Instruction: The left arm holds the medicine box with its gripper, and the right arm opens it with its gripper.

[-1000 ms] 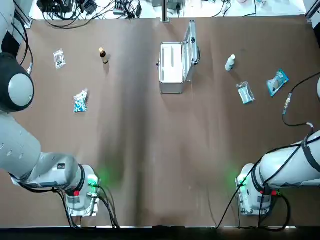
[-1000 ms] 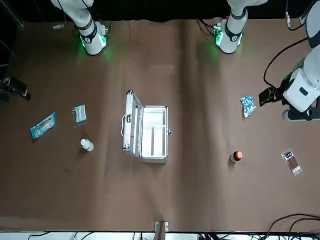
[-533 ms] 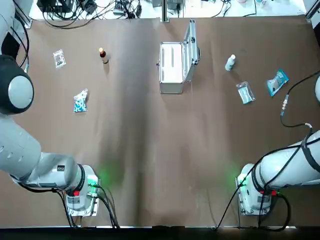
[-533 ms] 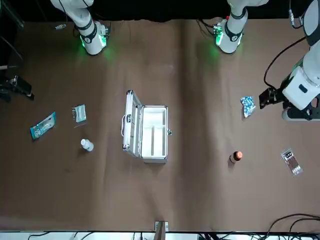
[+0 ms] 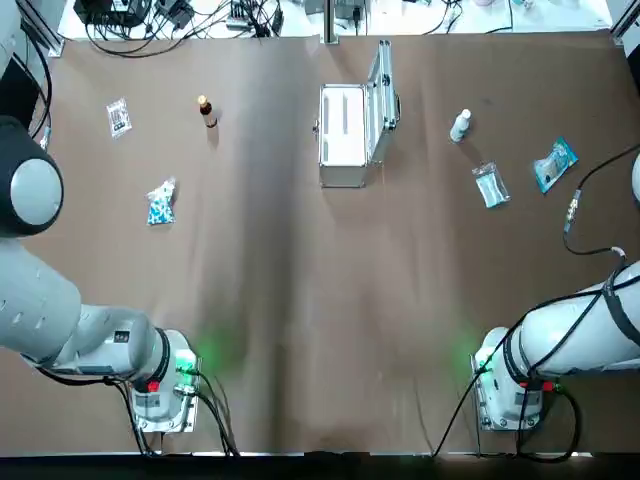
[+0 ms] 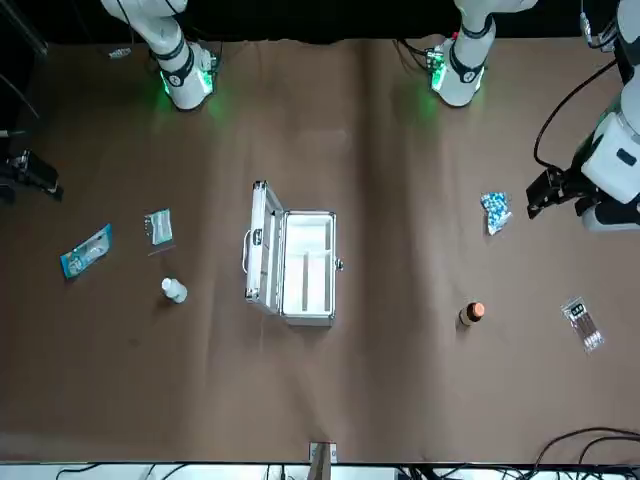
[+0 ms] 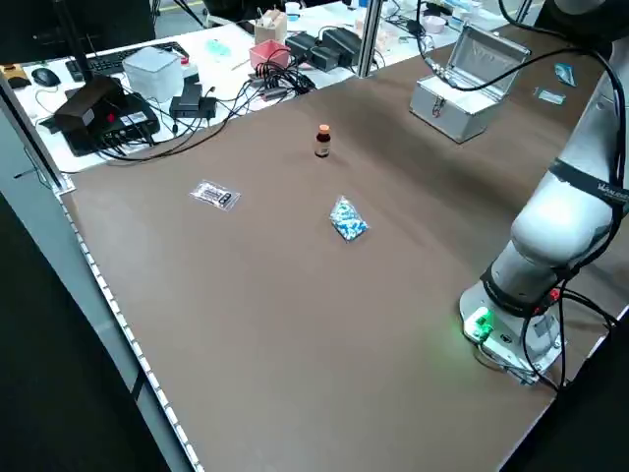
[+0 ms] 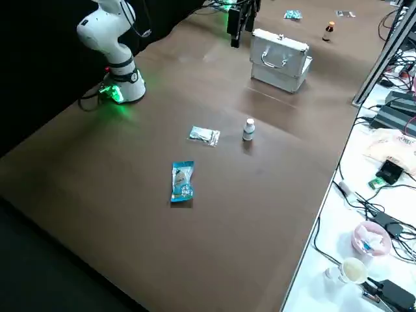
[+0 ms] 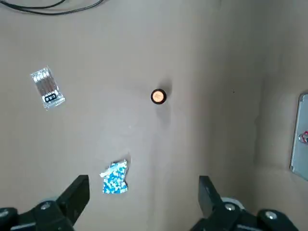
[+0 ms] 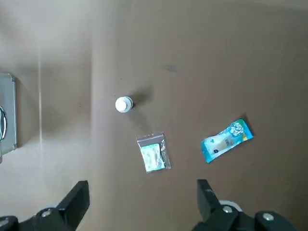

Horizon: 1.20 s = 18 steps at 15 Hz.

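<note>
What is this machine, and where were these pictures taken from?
The left arm and right arm are robot arms at a brown table. One picture looks down from overhead, one faces the robot, two look from the sides, two from the wrists. In the middle sits a metal medicine box, lid open. Around it lie a brown bottle, a white bottle, a blue-white packet, a sachet, a clear pouch and a blue pouch. Both pairs of jaws are wide apart, holding nothing.
</note>
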{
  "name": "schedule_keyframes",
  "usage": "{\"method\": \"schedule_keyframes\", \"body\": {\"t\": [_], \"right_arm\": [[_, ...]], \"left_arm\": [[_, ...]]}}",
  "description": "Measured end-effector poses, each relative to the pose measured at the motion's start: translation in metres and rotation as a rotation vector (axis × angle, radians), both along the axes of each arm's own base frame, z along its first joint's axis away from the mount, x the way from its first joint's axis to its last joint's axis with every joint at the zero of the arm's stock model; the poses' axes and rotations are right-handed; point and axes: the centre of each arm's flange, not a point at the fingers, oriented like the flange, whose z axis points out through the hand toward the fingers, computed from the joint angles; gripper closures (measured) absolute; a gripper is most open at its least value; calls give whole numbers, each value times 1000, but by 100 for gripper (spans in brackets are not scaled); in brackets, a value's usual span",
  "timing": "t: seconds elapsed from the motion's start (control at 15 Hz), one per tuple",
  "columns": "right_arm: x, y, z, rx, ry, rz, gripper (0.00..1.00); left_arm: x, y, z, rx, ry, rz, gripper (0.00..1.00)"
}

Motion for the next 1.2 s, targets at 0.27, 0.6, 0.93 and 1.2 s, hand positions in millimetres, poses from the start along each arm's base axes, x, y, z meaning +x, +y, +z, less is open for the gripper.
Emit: {"method": "schedule_keyframes", "body": {"t": [0.27,0.6,0.93,1.2], "right_arm": [[0,0,-2,0,3,1,1],[0,1,-2,0,4,3,1],[0,1,-4,1,8,1,1],[0,-5,-5,40,8,-16,1]], "left_arm": [[-9,1,15,-15,-20,7,0],[-8,28,18,-7,-21,-34,0],[-8,57,22,-2,-24,-24,0],[-8,64,20,-3,-21,-8,0]]}}
